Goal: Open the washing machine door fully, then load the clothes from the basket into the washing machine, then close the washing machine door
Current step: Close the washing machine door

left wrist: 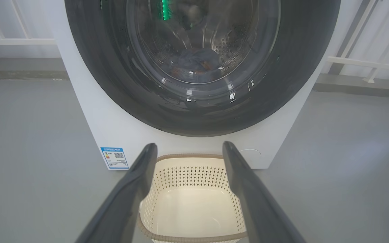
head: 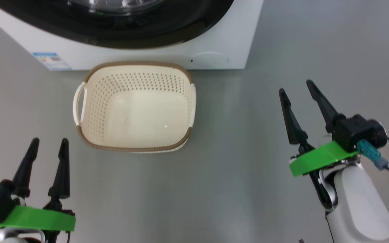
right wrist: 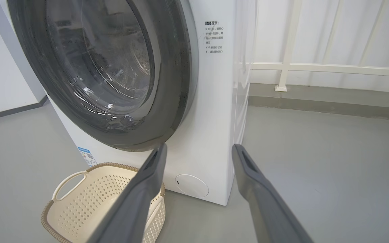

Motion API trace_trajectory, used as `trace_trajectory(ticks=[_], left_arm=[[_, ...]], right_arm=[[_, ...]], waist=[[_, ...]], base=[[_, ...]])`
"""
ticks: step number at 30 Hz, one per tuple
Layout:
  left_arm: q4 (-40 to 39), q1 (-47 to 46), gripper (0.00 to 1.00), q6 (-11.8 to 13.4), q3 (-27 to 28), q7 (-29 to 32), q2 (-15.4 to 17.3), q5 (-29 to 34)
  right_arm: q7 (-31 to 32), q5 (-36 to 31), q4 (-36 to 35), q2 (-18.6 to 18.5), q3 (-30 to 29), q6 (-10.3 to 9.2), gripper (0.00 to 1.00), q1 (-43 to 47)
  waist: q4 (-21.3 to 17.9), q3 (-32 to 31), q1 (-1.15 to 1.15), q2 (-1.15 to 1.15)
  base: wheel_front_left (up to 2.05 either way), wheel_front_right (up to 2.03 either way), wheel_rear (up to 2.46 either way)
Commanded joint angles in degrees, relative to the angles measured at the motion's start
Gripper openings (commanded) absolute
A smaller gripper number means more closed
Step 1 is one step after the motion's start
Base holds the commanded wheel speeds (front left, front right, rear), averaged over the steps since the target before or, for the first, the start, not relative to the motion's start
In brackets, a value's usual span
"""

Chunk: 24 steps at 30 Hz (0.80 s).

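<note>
Left tool (head: 50, 141) and right tool (head: 296, 87) hang spread wide, holding nothing. The basket (head: 137, 84) stands empty on the floor just before the washing machine (head: 221, 33). The clothes (left wrist: 194, 64) lie inside behind the washing machine door (left wrist: 96, 84), which looks shut, so the task seems complete.

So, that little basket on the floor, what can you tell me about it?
The basket is a small cream rectangular tub, plastic by its look, with rounded corners, rows of holes through its walls and a brown woven-look rim. A pale loop handle shows at its left end. It is empty and stands upright on the grey floor, close before the white washing machine; whether they touch cannot be told. Nothing grips it.
</note>
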Motion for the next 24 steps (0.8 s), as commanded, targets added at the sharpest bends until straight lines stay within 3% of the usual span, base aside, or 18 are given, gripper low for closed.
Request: trace_trajectory(ticks=[1, 11, 24], left_arm=[[-1.1, 1.1, 1.00, -0.1, 2.7, -0.4, 1.9, 0.9], [-0.4, 5.7, 1.00, -0.1, 4.2, -0.4, 0.4, 2.9], [-0.4, 10.2, 1.00, -0.1, 7.5, -0.4, -2.6, 4.3]], right_arm=[[0.2, 1.1, -2.2, 1.0, 0.6, -0.33, 1.00, 2.7], [0.2, 2.2, -5.0, 1.0, -1.1, -0.33, 1.00, 12.4], [0.2, 4.0, -7.2, 1.0, -3.2, -0.33, 1.00, 19.8]], waist=[[-3.7, -4.6, 0.00, 0.00], [-6.7, -10.5, 0.00, 0.00], [-7.9, -16.9, 0.00, 0.00]], base=[[0.00, 0.00, 0.00], [0.00, 0.00, 0.00], [0.00, 0.00, 0.00]])
